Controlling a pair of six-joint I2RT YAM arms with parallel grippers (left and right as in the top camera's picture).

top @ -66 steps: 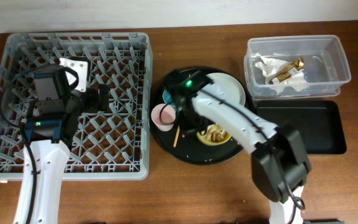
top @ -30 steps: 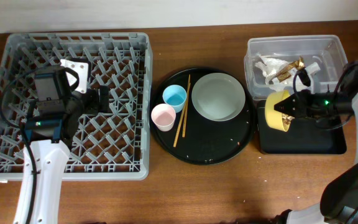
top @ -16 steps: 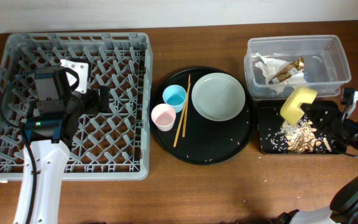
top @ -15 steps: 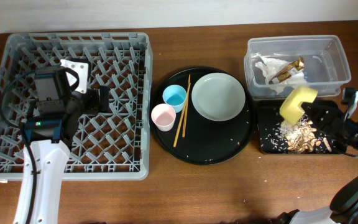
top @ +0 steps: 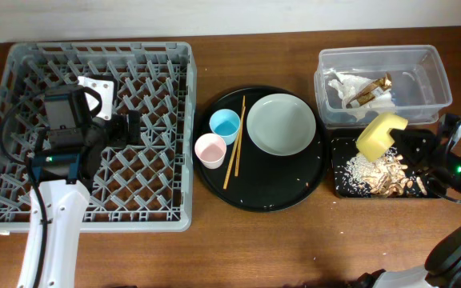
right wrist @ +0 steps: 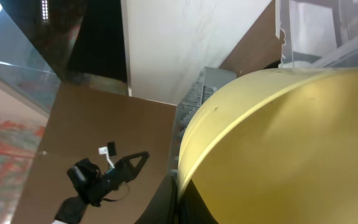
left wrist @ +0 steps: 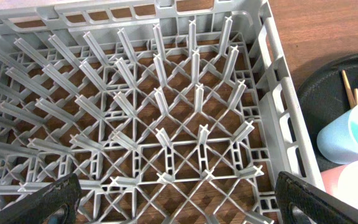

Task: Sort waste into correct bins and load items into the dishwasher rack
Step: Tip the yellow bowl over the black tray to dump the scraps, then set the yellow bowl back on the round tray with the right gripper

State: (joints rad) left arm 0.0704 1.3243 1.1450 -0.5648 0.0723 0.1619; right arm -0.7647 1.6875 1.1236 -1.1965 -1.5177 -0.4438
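My right gripper (top: 402, 144) is shut on the yellow bowl (top: 379, 134), held tipped over the shallow black tray (top: 422, 194), where rice and brown scraps (top: 378, 170) lie. The bowl fills the lower right of the right wrist view (right wrist: 291, 149). The clear tub (top: 434, 76) holds white napkins (top: 344, 84) and the brown-gold wrapper (top: 369, 90). The blue cup (top: 225, 123), pink cup (top: 210, 149), chopsticks (top: 234, 146) and grey-white plate (top: 282, 124) sit on the round black tray (top: 272, 194). My left gripper (left wrist: 179, 202) is open over the grey rack (top: 22, 64), whose pegs fill the left wrist view (left wrist: 160, 112).
The rack takes up the table's left side, the round tray the middle, and the two bins the right edge. A few rice grains (top: 298, 178) lie on the round tray. The blue cup (left wrist: 340, 134) and pink cup (left wrist: 353, 180) edge into the left wrist view.
My right gripper carried the yellow bowl from the round tray to the black tray and tipped it. The scraps fell onto the black tray. The left arm has not moved.
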